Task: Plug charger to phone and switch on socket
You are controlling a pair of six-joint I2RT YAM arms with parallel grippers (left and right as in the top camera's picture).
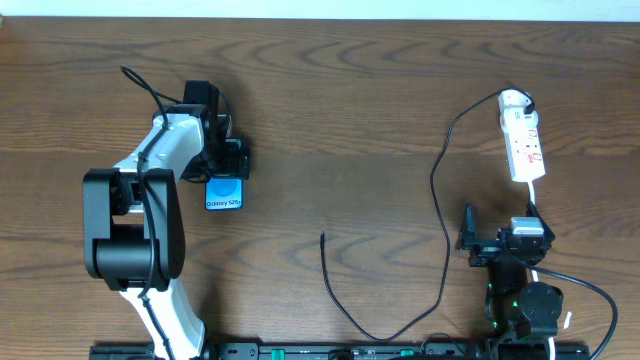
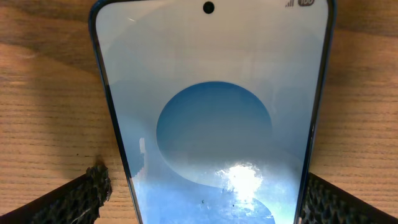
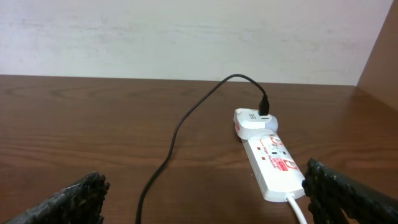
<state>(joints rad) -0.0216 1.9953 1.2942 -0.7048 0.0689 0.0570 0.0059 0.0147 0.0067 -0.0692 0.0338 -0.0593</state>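
My overhead view takes in the whole table [image 1: 350, 100] at once; each wrist view shows only a part. From above, my left gripper [image 1: 226, 160] hides most of the phone [image 1: 225, 192], leaving only its near end with the printed name. The left wrist view fills with its blue screen and shows the camera hole at the other end. The phone lies flat at the left, its long axis running from my side toward the far edge, with the camera end farther away. My left fingers [image 2: 87, 193] stand spread wide along its two long sides; I cannot tell whether they touch it.

The right wrist view shows the charger [image 1: 440, 200] ending in a black plug seated in a white adapter [image 3: 252, 121] on the socket [image 3: 270, 158]. The socket lies at the right, lengthwise away from me, rounded end farthest, white cord [image 3: 298, 208] nearest. Only the overhead shows the cable's loose tip, on bare wood between my arms and well apart from the phone. My right gripper [image 3: 205, 199] gapes fully, holding nothing, short of the socket.

I count one phone, one socket, one charger.
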